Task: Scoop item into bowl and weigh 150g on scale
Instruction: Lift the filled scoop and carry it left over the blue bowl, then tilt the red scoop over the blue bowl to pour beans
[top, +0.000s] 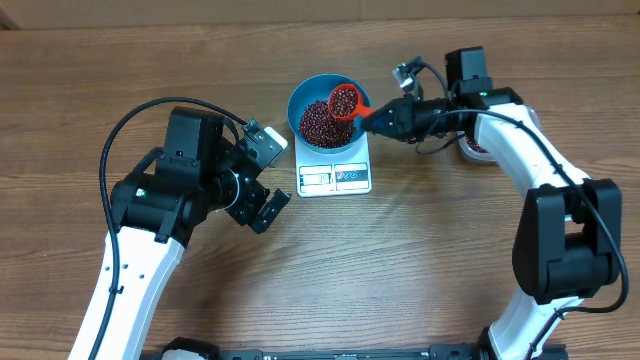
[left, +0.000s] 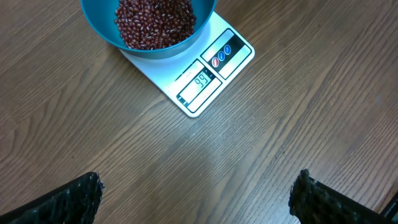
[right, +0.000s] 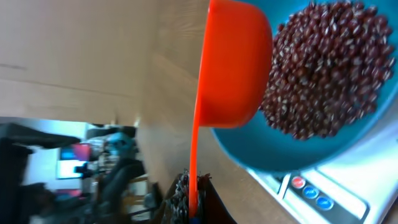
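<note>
A round blue bowl (top: 313, 93) holding small dark red-brown beans (top: 320, 122) sits on the flat white scale (top: 335, 178); its display and buttons face the table's front. My right gripper (top: 378, 118) is shut on the handle of a red scoop (top: 345, 101), which hangs over the bowl's right rim with beans in it. From the right wrist, the scoop (right: 233, 62) is seen side-on in front of the bowl (right: 298, 149) and beans (right: 326, 62). My left gripper (top: 272, 208) stands open over bare wood, left and in front of the scale (left: 217, 71).
A small round container (top: 474, 150) lies behind my right arm at the right. Wooden tabletop (top: 420, 260) stretches all around the scale. Both arms' black cables loop above the table.
</note>
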